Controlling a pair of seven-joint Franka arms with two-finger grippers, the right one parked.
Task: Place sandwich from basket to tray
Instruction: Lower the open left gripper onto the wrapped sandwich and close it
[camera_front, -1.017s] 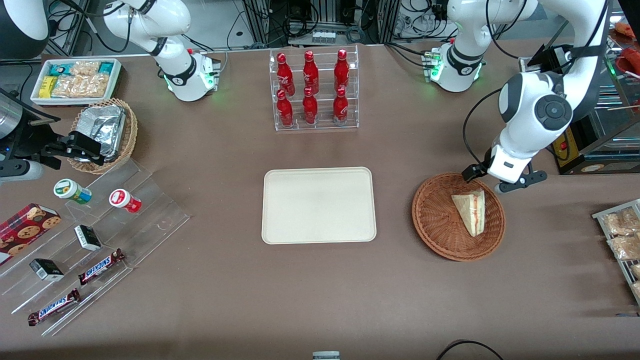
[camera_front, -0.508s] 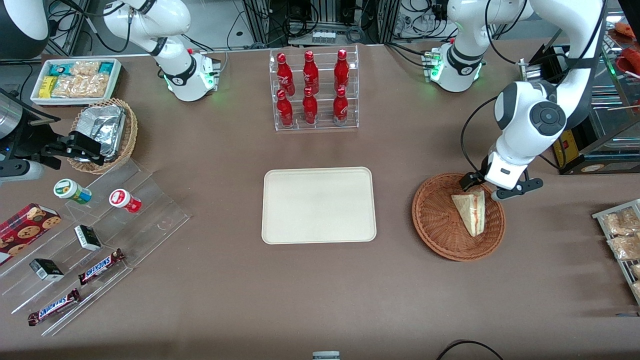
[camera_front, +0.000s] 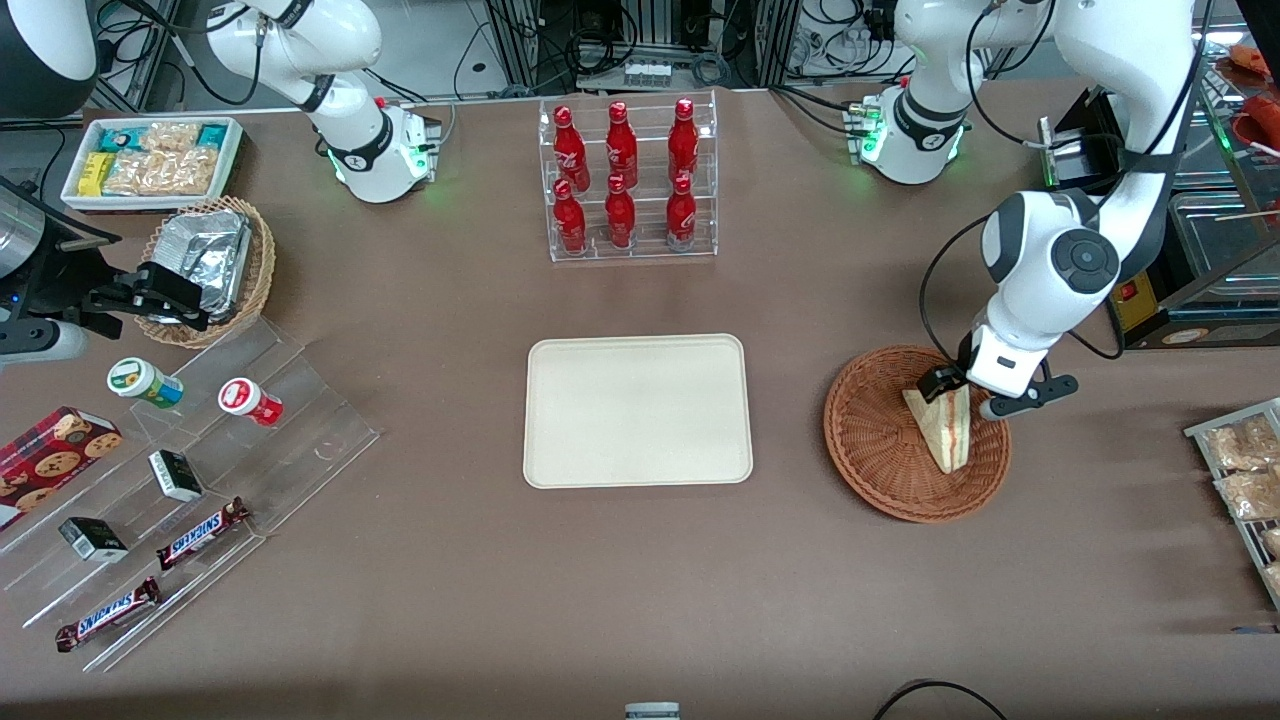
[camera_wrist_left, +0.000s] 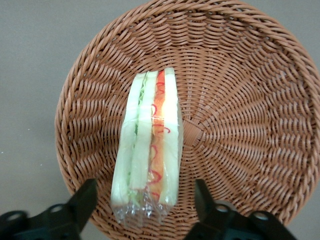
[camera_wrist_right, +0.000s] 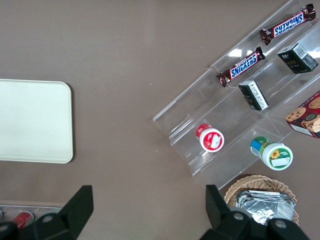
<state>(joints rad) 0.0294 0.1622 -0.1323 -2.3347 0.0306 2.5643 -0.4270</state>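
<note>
Over the last second the left arm has swung in from the basket's rim and dropped, so its gripper (camera_front: 968, 394) now sits over the wide end of the sandwich (camera_front: 943, 430), the end farther from the front camera. The sandwich lies on its side in the reddish wicker basket (camera_front: 878, 455), filling edge upward, wrapped in clear film. In the wrist view the two fingers (camera_wrist_left: 86, 200) stand wide apart, one on each side of the wedge, gripping nothing. This looks like the final approach before the grasp: the next move calls for a little more descent, then closing across the bread faces gently enough not to crush them, before carrying it to the cream tray (camera_front: 560, 460), well apart toward the parked arm's end. From the front, the wrist hides the fingertips, so whether they touch the wrapper is uncertain.
</note>
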